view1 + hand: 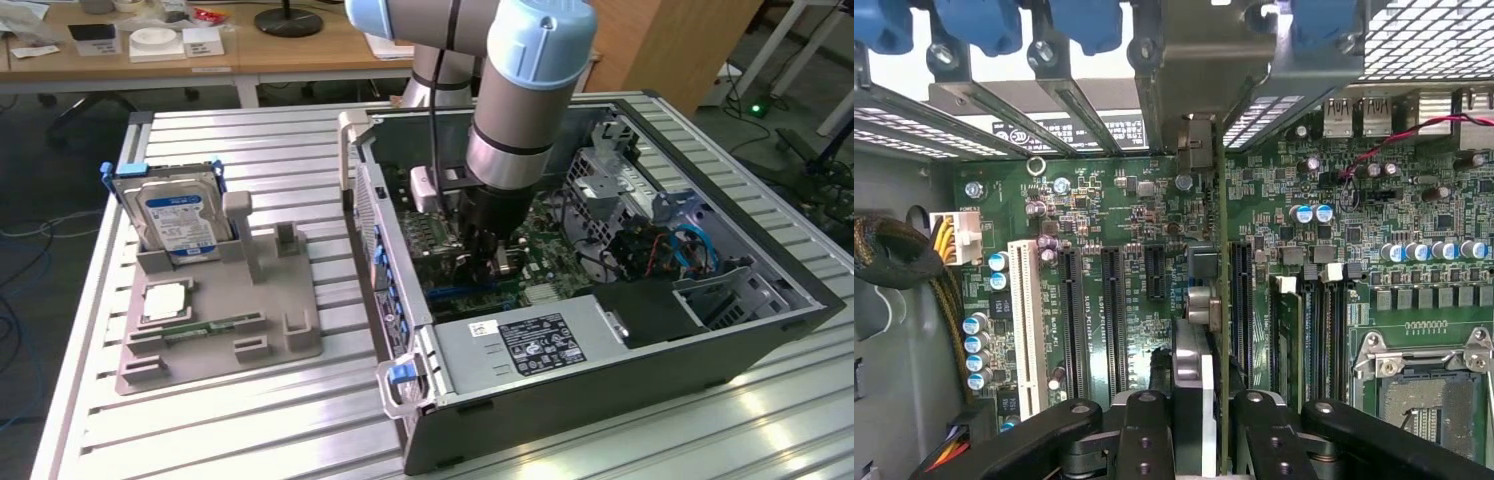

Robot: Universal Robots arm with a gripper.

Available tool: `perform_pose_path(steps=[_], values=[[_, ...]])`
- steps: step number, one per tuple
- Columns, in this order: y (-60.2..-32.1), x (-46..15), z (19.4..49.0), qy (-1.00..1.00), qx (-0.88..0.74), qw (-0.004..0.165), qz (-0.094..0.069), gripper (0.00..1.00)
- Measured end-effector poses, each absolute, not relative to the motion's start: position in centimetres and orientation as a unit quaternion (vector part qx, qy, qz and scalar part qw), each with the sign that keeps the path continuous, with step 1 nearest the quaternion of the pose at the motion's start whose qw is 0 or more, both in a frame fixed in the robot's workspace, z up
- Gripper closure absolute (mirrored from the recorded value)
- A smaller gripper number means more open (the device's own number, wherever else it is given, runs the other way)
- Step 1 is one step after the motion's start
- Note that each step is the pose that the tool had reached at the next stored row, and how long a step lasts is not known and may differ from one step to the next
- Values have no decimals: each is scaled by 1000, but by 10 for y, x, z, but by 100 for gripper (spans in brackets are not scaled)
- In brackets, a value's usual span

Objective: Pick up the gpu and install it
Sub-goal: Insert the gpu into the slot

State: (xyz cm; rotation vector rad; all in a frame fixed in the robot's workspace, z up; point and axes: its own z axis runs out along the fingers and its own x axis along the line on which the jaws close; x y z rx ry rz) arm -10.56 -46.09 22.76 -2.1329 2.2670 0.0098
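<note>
The arm (514,100) was silver-grey tubing with pale blue joint caps, a black cable down it; the gripper (1204,425) had black, screw-studded fingers

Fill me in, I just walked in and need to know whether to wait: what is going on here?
A robot arm is working inside an open computer case. Its gripper is shut on the gpu, a thin card held edge-on above the motherboard, lined up among the long black expansion slots. Whether the card is already seated cannot be told. On the grey holder tray beside the case, a hard drive stands upright.
</note>
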Motion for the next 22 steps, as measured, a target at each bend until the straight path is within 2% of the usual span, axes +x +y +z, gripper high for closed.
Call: perform_pose_path(steps=[22], values=[[-460, -106, 220, 728, -685, 15, 3, 72]])
